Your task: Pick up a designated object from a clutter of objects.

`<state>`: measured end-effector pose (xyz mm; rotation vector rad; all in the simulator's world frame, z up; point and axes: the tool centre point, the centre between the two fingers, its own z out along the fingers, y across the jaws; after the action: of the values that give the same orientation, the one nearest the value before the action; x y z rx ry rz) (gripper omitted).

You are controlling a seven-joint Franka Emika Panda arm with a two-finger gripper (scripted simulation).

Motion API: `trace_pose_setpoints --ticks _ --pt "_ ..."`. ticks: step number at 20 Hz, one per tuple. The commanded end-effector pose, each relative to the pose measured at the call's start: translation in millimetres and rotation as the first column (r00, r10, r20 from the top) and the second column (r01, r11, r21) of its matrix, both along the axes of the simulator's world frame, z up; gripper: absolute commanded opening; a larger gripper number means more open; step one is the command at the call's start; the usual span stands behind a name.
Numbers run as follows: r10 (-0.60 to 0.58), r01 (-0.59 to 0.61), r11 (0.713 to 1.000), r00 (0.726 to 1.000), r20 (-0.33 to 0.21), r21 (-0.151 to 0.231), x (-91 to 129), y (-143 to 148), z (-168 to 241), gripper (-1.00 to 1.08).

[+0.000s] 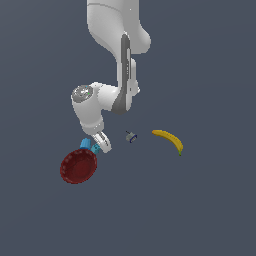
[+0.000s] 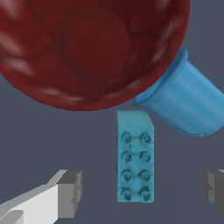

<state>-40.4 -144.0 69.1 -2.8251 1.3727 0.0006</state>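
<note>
You are seeing the small teal-blue studded plastic brick (image 2: pixel 135 157) lying on the dark tabletop (image 1: pixel 210 210), sitting between the jaws but touching neither finger (image 2: pixel 70 192). The jaws are standing wide open, gripping nothing. The brick is resting just beside the dark red round bowl (image 2: pixel 87 52) and the smooth bright-blue cup-shaped piece (image 2: pixel 183 103).

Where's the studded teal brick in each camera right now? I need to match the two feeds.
Exterior view: the teal brick is a small sliver beside the gripper, just above the red bowl; mostly hidden.
Wrist view: the brick lies studs up, between the two fingertips, next to the bowl's rim.
Shared landmark: the red bowl, with the blue cup at its rim.
</note>
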Motion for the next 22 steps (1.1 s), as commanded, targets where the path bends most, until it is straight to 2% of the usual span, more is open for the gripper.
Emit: trace_pose_setpoints --ticks 1,8,14,15,22 --pt "-0.001 0.001 1.000 1.000 -0.001 0.000 -0.6 -0.1 -6.6 1.00" --pt "-0.005 0.005 1.000 1.000 0.000 -0.001 -1.5 -0.6 -37.4 1.00" --pt "-0.006 0.006 1.000 1.000 0.000 -0.001 -1.2 -0.6 -47.1 1.00" --pt "-0.006 0.006 1.000 1.000 0.000 -0.001 -1.2 -0.6 -47.1 -1.00" --pt "-0.006 0.006 1.000 1.000 0.000 -0.001 -1.2 -0.6 -47.1 -1.00"
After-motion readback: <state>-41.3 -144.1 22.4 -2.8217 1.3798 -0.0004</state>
